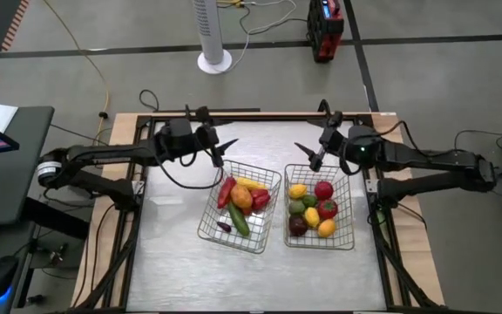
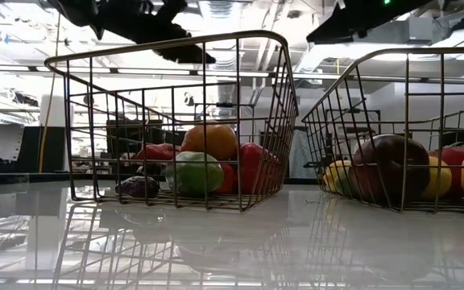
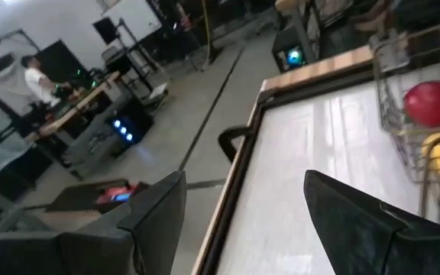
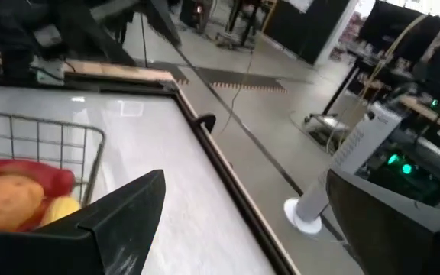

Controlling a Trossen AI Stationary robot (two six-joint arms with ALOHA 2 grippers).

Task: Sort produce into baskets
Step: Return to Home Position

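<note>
High view: produce point(image 1: 239, 199) is piled in the left basket point(image 1: 207, 223) and right basket point(image 1: 349, 209), set side by side between the worktop's point(image 1: 172, 262) side edges. The left gripper point(image 1: 219, 153) and right gripper point(image 1: 310, 157) are held above the baskets' far rims. Low view — fruit is seen through the mesh. Wrist views: both grippers' fingers point(image 3: 159, 218) are spread, released.

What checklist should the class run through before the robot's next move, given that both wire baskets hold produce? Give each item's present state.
1. Left end effector open, holding nothing: ok.
2. Right end effector open, holding nothing: ok.
3. Produce all inside the left basket or right basket, none seen loose on the table: ok.
4. Neither end effector reaching into a basket: ok.
5. Arms at their home pose: cannot tell.
</note>
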